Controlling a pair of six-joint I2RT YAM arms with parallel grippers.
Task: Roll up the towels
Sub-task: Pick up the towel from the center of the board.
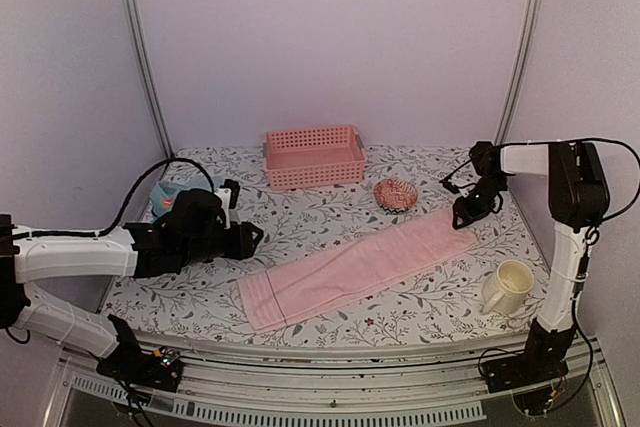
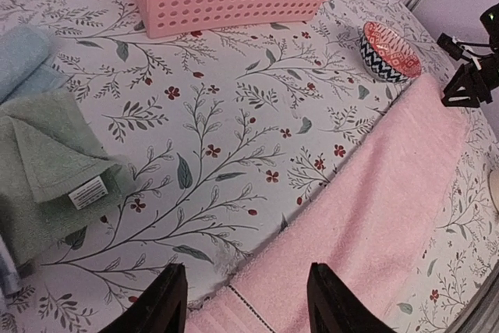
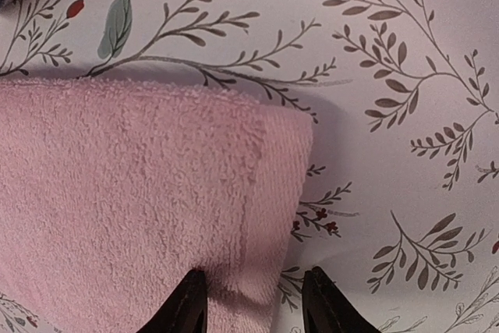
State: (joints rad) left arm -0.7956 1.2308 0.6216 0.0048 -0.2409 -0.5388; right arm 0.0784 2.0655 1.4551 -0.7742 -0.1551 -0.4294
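Flowered table carries the pink towel as a long flat strip from near left to far right, seemingly laid out for rolling, left gripper parted and empty above its near end, right gripper parted astride its far corner.

Floral-print desk. A pink towel lies flat across it as a long diagonal strip. Behind the strip is a pink basket. A patterned bowl sits near its right end and a cream mug right of it. A green towel and a light blue towel touch each other, well left.
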